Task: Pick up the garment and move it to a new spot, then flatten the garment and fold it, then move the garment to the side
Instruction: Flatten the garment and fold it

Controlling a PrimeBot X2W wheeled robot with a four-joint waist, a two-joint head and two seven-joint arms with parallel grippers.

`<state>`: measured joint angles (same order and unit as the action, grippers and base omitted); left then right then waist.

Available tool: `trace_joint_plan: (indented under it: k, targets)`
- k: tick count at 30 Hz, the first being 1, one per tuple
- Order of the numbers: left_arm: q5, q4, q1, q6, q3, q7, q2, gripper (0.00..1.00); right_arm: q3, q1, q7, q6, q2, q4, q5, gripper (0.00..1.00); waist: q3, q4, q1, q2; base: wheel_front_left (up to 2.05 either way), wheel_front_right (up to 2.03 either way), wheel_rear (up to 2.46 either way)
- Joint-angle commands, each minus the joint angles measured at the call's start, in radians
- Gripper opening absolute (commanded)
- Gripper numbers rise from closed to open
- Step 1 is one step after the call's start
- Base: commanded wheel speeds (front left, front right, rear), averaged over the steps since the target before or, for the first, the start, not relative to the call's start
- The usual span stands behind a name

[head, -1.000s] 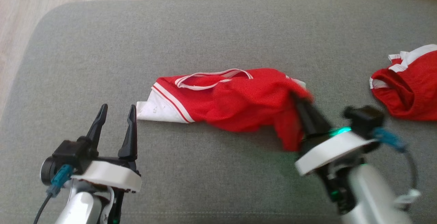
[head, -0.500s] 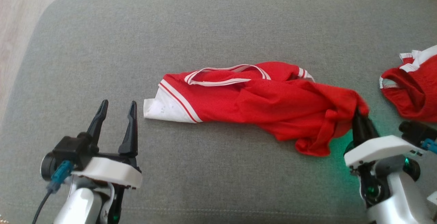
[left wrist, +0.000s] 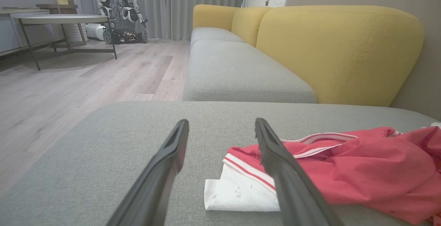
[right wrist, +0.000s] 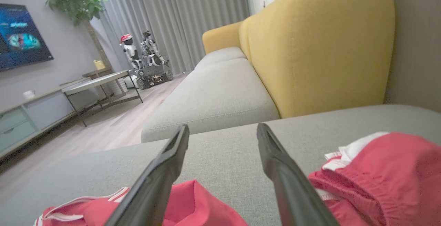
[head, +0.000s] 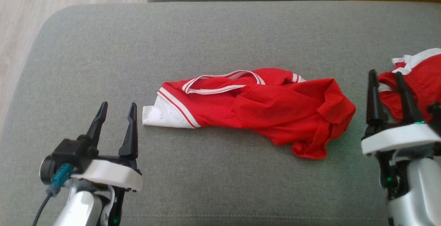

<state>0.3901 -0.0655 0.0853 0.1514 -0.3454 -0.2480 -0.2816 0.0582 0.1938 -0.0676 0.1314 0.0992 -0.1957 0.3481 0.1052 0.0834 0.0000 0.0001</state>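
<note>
The garment (head: 255,107) is a red top with white trim and a white panel at its left end. It lies crumpled lengthwise in the middle of the grey cushion (head: 220,36), and it shows in the left wrist view (left wrist: 344,174) and the right wrist view (right wrist: 193,205). My left gripper (head: 118,110) stands open just left of the white corner, apart from the cloth. My right gripper (head: 386,76) stands open to the right of the garment's bunched right end, nothing between its fingers.
A second red and white garment (head: 418,81) lies at the cushion's right edge, just behind my right fingers. Wooden floor (head: 20,22) lies beyond the cushion's left edge. A yellow sofa back (left wrist: 337,50) and another grey seat (left wrist: 234,78) lie farther off.
My right gripper pulled the garment's right end out to the right, then let it go and opened, now standing clear of the cloth. The left gripper has stayed put.
</note>
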Motion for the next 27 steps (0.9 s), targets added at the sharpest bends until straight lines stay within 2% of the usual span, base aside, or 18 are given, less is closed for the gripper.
trace_joint_plan:
  k: [1,6,13,27]
  targets:
    - [0.001,0.036,0.027,0.011,0.041,-0.011,-0.027,1.00,-0.039,-0.008,0.003,-0.001,0.010,0.069,-0.038,1.00,-0.010,-0.006,0.0000,-0.0001,0.00,0.00,0.00]
    - [0.001,0.045,0.001,0.021,0.044,-0.010,-0.034,1.00,-0.092,-0.087,0.066,-0.001,0.005,0.198,-0.140,1.00,-0.033,-0.017,0.0000,-0.0001,0.00,0.00,0.00]
    - [0.003,0.061,-0.026,0.033,0.042,0.000,-0.044,1.00,-0.120,-0.210,0.119,-0.001,-0.017,0.321,-0.193,1.00,-0.050,-0.026,0.0000,-0.0001,0.00,0.00,0.00]
    - [0.006,0.081,-0.049,0.047,0.036,0.020,-0.059,1.00,-0.115,-0.275,0.142,-0.001,-0.040,0.370,-0.192,1.00,-0.055,-0.035,0.0000,-0.0001,0.00,0.00,0.00]
